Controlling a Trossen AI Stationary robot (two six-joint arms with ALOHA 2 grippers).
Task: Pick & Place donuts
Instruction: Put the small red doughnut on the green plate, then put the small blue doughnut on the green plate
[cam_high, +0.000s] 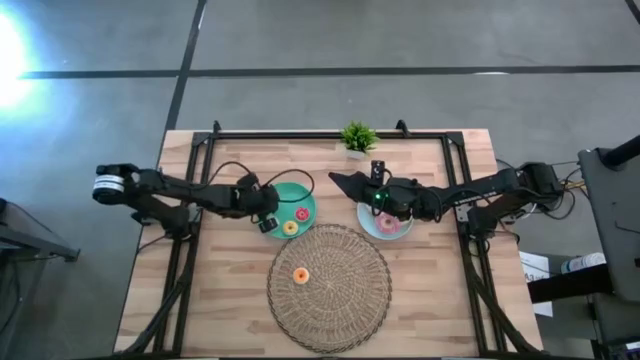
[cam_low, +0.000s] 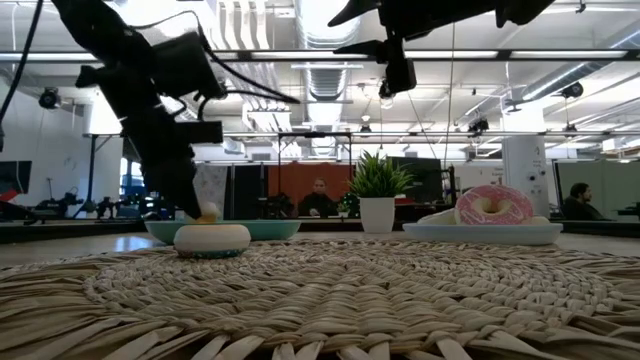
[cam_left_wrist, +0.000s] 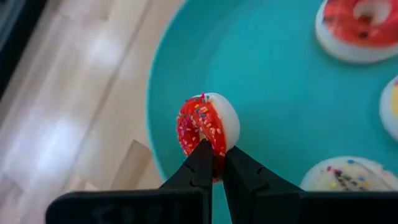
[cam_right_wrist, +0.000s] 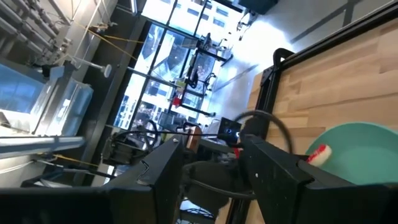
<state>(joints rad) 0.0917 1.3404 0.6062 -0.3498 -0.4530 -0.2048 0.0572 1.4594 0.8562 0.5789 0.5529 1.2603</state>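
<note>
My left gripper (cam_high: 266, 222) (cam_left_wrist: 214, 152) is at the teal plate's (cam_high: 283, 192) left-near side, shut on a small red-sprinkled donut (cam_left_wrist: 205, 124) with a white underside. Other small donuts lie flat on the teal plate: a red one (cam_left_wrist: 360, 25) (cam_high: 301, 212), a yellow one (cam_high: 290, 228) and a white sprinkled one (cam_left_wrist: 348, 177). An orange donut (cam_high: 300, 275) (cam_low: 212, 238) lies on the wicker mat. A larger pink-frosted donut (cam_high: 390, 224) (cam_low: 495, 205) sits on the light-blue plate (cam_low: 490, 233). My right gripper (cam_high: 340, 182) (cam_right_wrist: 214, 155) hangs open, high above the table between the two plates. My left gripper pinches the red-sprinkled donut by its rim (cam_left_wrist: 214, 158) between the two fingertips (cam_left_wrist: 200, 163). The donut stands on edge over the teal plate (cam_left_wrist: 280, 93), red face to one side and white underside to the other. I cannot tell whether it touches the plate.
The round wicker mat (cam_high: 330, 288) covers the table's near middle. A small potted plant (cam_high: 358, 138) (cam_low: 377, 195) stands at the far edge. Black frame rails (cam_high: 195, 180) run along the table's left and right sides. People show in the room behind.
</note>
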